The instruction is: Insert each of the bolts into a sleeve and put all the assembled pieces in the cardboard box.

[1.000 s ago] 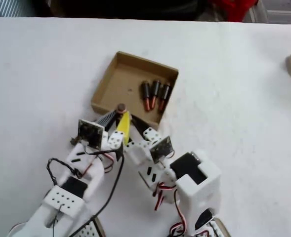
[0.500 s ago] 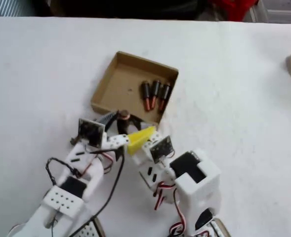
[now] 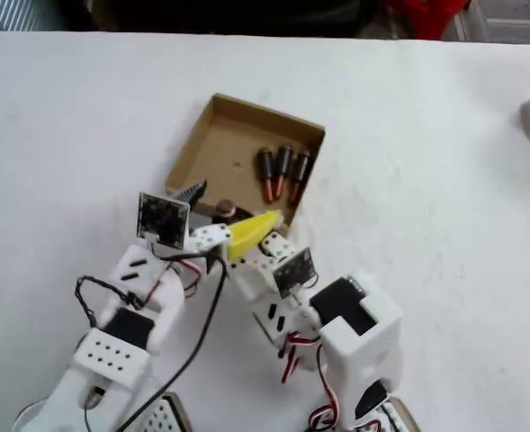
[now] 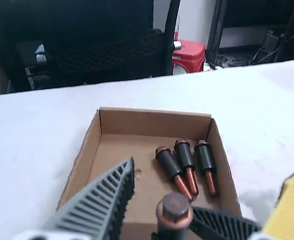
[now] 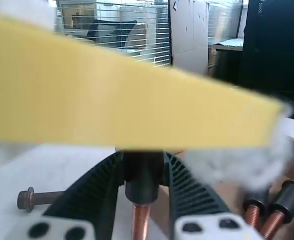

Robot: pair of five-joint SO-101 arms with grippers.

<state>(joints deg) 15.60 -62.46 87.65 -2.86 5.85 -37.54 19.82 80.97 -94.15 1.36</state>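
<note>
Black ribbed fingers [image 5: 179, 187] of the right gripper [image 5: 143, 161] are pinching the black sleeve [image 5: 144, 176], and the copper shank of the bolt [image 5: 140, 222] comes out of its end. In the high view this piece stands at the 6 o'clock wall of the cardboard box [image 3: 212, 144], with the brown bolt head [image 4: 174, 210] on top.

The yellow part [image 3: 252, 236] of the left gripper pointed to 12 o'clock one second ago. Now it lies pointing to about 2 o'clock, nearly as it was half a second ago.

The left gripper [image 3: 196, 198] has changed more. One second ago its ribbed finger [image 4: 104, 197] was close at the bolt head. Now it has drawn away toward 10 o'clock, and there is a gap between them. Its fingers are spread and hold nothing.

Three assembled pieces [image 3: 282, 173] lie side by side at the 3 o'clock side inside the box, in the same place as before. One loose bolt [image 5: 31, 198] lies on the white table [image 3: 426, 180], near the held sleeve.
</note>
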